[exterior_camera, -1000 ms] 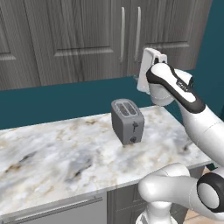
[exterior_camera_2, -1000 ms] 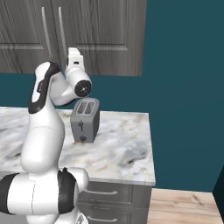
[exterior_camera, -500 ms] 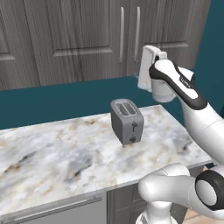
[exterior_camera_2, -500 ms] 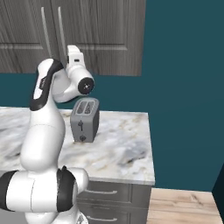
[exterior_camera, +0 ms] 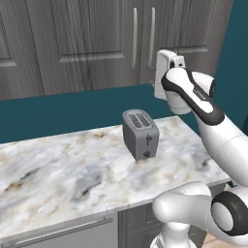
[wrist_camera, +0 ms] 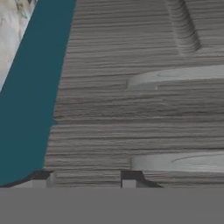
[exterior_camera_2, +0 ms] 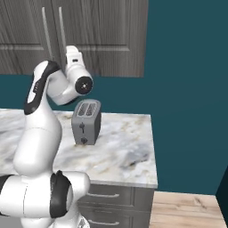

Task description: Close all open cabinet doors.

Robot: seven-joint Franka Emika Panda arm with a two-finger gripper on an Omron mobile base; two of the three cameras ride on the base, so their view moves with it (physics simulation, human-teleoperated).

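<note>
gripper (wrist_camera: 83,178) is right up at the cabinet doors (exterior_camera: 121,43), tips narrowly apart with nothing between them (two silver handles (wrist_camera: 175,78) run across the hand view). both doors sit flush, above the toaster (exterior_camera: 140,134) on the marble counter (exterior_camera: 58,169).

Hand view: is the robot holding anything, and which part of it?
Nothing is held. The gripper faces a cabinet door, jaws apart with bare wood between them; the nearest handle lies off to one side.
</note>
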